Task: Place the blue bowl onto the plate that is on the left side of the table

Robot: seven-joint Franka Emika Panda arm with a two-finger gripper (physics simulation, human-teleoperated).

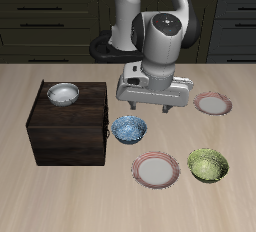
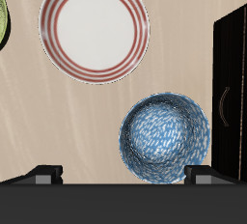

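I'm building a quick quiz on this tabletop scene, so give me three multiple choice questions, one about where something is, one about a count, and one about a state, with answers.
1. Where does the white-grey bowl sit?
A. On the dark wooden box
B. On a plate
C. Inside the green bowl

2. How many pink-rimmed plates are on the table?
A. One
B. Two
C. Three

3. What is the state of the blue bowl?
A. Held in the jaws
B. Resting on a plate
C. Resting on the table, not gripped

Answers:
1. A, it stands on the box's top.
2. B, one plate lies farther back, the other plate is near the front edge.
3. C, the gripper is above and behind it, and the wrist view shows the bowl lying free on the wood.
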